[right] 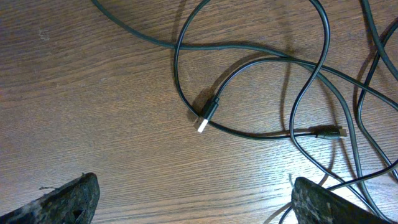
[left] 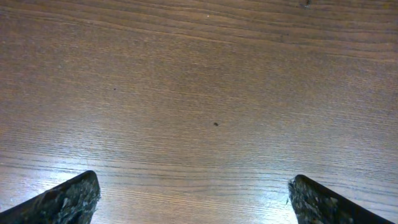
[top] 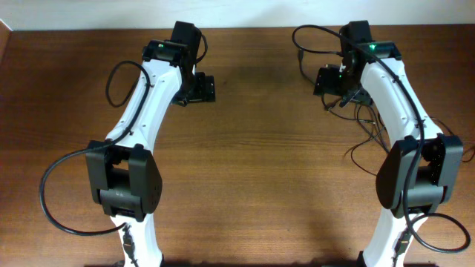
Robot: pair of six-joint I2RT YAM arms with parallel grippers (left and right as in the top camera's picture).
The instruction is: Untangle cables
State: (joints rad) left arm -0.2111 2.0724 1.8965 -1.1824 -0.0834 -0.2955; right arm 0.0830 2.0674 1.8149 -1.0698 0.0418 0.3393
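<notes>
1. The left gripper (left: 193, 202) stands wide open over the wooden table (left: 199, 74), with nothing between its fingers.
2. The right gripper (right: 193, 202) is spread wide too, empty, above the cables (right: 210, 111).
3. The cables sprawl in loose, crossing loops on the table's right side, beside the right arm.

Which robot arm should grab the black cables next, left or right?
The right arm, I think. Its open claw hangs just above the loose cables, which all lie on its side. The left claw is open too, but it has only table wood under it.
</notes>
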